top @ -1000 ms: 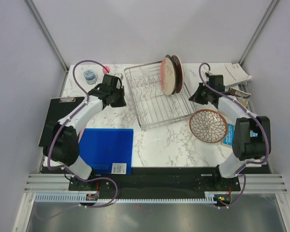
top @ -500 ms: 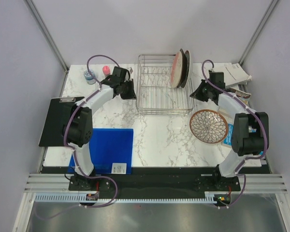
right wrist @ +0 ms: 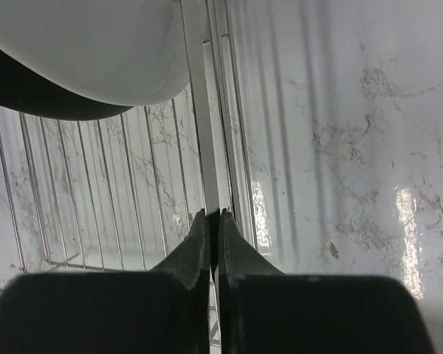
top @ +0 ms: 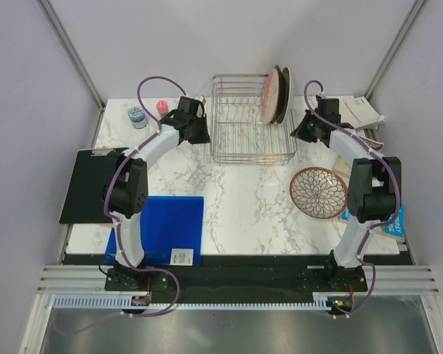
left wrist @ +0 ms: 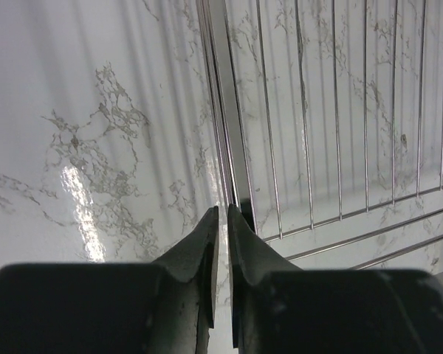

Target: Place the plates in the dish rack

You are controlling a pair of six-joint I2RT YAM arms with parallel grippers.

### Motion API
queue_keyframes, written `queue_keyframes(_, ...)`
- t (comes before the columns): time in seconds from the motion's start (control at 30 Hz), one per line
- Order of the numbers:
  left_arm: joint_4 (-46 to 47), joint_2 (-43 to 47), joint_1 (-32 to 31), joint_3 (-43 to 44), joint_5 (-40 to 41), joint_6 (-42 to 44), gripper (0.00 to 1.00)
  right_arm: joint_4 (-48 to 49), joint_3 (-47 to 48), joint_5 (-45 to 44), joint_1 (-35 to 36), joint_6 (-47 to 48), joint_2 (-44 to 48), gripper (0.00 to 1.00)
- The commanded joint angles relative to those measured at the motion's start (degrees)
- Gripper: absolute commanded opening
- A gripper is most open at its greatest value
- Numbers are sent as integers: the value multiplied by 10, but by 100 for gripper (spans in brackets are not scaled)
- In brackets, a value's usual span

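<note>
Two robot arms grip a rectangular silver wire dish rack point(top: 240, 129) from opposite sides at the rear of a white marble-patterned counter point(top: 258, 203). The left hand point(left wrist: 221, 221) has its dark fingers pinched nearly together on the rack's left rim wire, and the right hand point(right wrist: 214, 221) is clamped the same way on the right rim wire. Inside the rack, at its right end, round dinner plates point(top: 275, 96) stand on edge, packed close together, a cream-pink face turned toward the middle and darker rims behind it; the exact count cannot be told. The right wrist view shows a pale plate underside just above the clamped rim. A white round plate with a brown petal pattern point(top: 319, 193) lies flat on the counter, near the rack's front right corner but apart from it. A blue rectangular mat point(top: 162, 225) and a black clipboard point(top: 85, 184) lie at the counter's left.
</note>
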State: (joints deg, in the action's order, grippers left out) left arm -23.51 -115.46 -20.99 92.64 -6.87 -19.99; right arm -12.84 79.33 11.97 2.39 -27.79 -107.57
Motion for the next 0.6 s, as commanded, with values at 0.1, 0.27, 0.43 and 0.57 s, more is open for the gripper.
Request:
queue_keyframes(0.1,29,79,9,-36,84,11,24,80,55,34,5,-1,-18,0)
queue_keyframes(0.27,-24,167,26,-69,127,18,40,75,78,76,7,47,-19,37)
queue_keyframes(0.43,-23,307,17,-110,-17,-5,66,57,24,86,-12,92,88,80)
queue_keyframes(0.57,-16,304,-35,-160,-122,-22,66,15,-18,88,-42,126,166,88)
